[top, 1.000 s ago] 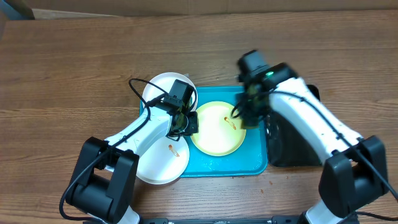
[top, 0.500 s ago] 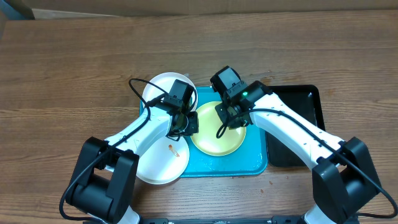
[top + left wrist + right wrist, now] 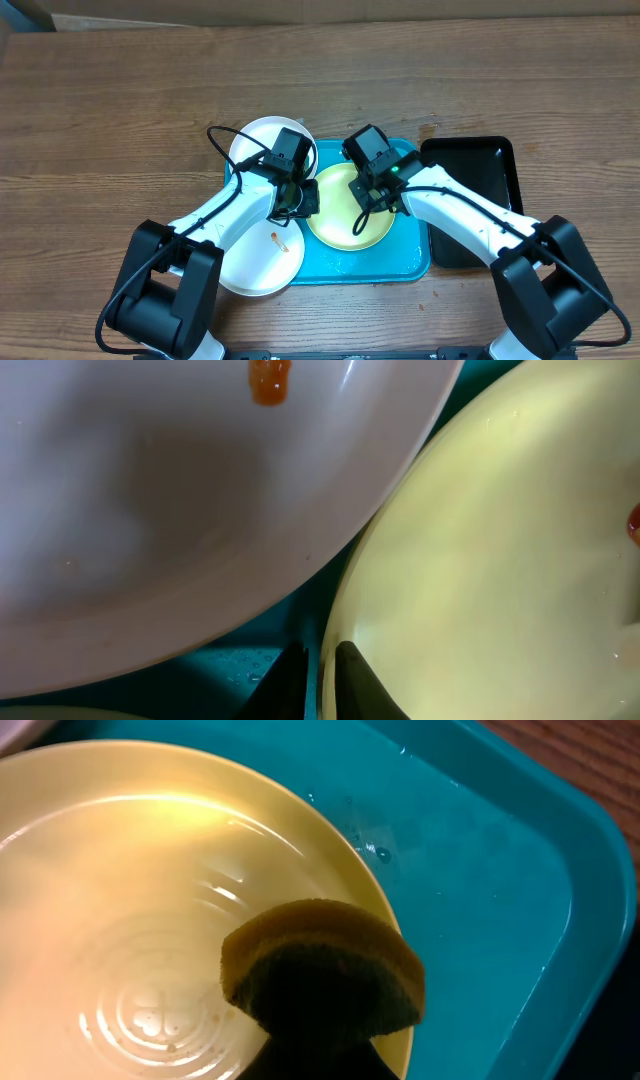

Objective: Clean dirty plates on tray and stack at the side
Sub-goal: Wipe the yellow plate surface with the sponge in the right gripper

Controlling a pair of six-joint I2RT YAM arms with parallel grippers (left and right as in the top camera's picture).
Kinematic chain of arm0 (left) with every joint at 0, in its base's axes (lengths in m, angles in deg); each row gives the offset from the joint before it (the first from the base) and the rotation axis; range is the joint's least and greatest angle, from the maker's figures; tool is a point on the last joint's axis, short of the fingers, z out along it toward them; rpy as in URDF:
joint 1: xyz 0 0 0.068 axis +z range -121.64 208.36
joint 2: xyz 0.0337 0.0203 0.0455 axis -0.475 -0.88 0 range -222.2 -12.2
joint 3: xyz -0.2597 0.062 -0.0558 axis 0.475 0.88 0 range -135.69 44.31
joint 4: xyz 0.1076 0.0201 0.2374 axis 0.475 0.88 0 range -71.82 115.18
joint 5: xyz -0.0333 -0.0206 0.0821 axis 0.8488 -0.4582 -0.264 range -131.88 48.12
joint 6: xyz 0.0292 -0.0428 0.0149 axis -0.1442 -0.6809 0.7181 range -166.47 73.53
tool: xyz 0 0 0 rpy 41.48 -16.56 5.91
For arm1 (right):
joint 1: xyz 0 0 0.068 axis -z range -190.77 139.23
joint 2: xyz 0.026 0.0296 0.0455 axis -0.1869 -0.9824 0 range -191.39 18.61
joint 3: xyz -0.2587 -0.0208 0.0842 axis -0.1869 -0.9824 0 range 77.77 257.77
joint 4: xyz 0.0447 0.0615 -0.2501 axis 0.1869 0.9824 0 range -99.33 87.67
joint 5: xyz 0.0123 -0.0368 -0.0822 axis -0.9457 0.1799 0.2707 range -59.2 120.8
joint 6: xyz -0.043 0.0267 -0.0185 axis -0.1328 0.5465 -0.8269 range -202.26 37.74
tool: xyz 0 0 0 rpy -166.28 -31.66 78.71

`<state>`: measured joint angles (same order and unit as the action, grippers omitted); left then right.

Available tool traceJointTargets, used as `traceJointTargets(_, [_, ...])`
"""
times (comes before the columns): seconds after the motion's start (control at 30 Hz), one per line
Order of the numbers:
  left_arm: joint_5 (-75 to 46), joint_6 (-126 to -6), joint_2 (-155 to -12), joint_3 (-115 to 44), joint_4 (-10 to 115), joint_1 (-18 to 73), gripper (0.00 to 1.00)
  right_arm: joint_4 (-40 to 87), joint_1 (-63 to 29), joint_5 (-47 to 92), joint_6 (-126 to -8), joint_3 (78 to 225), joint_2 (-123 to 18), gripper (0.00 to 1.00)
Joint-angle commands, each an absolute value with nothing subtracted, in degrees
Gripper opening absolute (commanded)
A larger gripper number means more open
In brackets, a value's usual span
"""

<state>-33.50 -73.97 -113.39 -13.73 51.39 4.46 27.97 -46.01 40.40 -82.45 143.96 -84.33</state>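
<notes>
Left fingers [image 3: 368,695] pinch yellow-green plate [image 3: 500,540] in tray [image 3: 230,660].

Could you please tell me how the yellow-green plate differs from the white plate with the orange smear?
The yellow-green plate lies inside the tray; the white plate overhangs its left edge. A sponge is over the yellow-green plate, none over the white plate. Both are round.

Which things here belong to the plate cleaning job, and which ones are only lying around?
For the job: large turquoise plastic tray; pale yellow-green round plate; far white round plate; smeared white round plate; yellow sponge in right gripper.
Lying about: narrow black tray.
</notes>
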Motion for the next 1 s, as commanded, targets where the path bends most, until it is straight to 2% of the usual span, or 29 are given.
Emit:
traceJointTargets(0.0, [-32.8, -75.0, -114.0, -13.9, 51.4, 4.7, 0.14, 25.4, -45.1, 41.3, -82.7, 141.6, -84.4, 0.09])
traceJointTargets(0.1, [-32.8, -75.0, -114.0, -13.9, 51.4, 4.7, 0.14, 23.5, -44.4, 41.3, -82.7, 140.2, -84.4, 0.18])
traceJointTargets(0.37, [-32.8, -75.0, -114.0, -13.9, 51.7, 4.7, 0.15, 23.9, -43.9, 41.1, -80.1, 141.0, -84.4, 0.19])
traceJointTargets(0.73, [-32.9, -75.0, -114.0, -13.9, 51.8, 4.7, 0.18, 25.6, -43.9, 41.1, -80.1, 141.3, -84.4, 0.31])
traceJointTargets(0.77, [-32.9, -75.0, -114.0, -13.9, 51.8, 4.7, 0.18, 25.7, -43.9, 41.1, -80.1, 141.3, -84.4, 0.29])
traceJointTargets(0.87, [-32.9, -75.0, -114.0, -13.9, 51.8, 4.7, 0.19, 26.8, -43.9, 41.1, -80.1, 141.3, -84.4, 0.14])
traceJointTargets(0.97, [-32.9, -75.0, -114.0, -13.9, 51.8, 4.7, 0.19, 27.7, -43.9, 41.1, -80.1, 141.1, -84.4, 0.05])
